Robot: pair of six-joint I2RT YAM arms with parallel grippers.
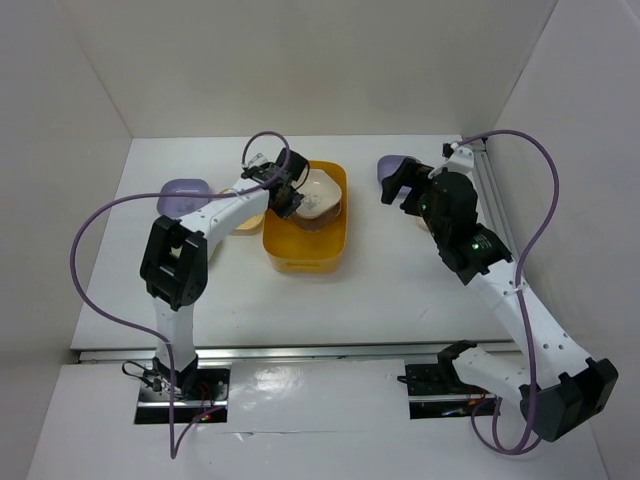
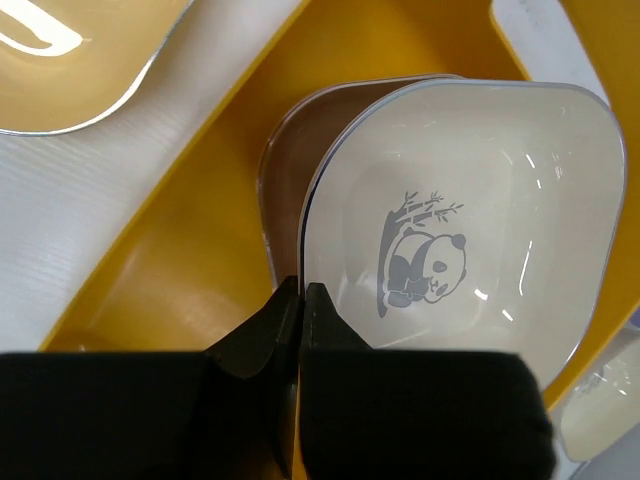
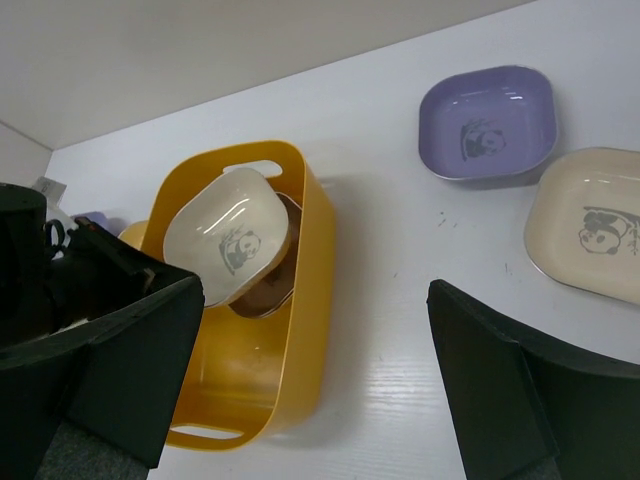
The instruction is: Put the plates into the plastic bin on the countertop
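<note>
My left pincer (image 2: 302,293) was clamped on the near rim of the cream plate (image 2: 470,200), seemingly tilted over 1 brown plate (image 2: 285,170) inside the plastic bin (image 2: 170,280), so I judged it best to lower it flat and nested before letting go.

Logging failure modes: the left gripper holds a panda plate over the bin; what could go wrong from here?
The left gripper pinches the cream panda plate only at its rim, so it may pivot or slip onto the brown plate in the yellow bin. The open right gripper could nudge the second cream plate while grasping the adjacent lavender plate.
</note>
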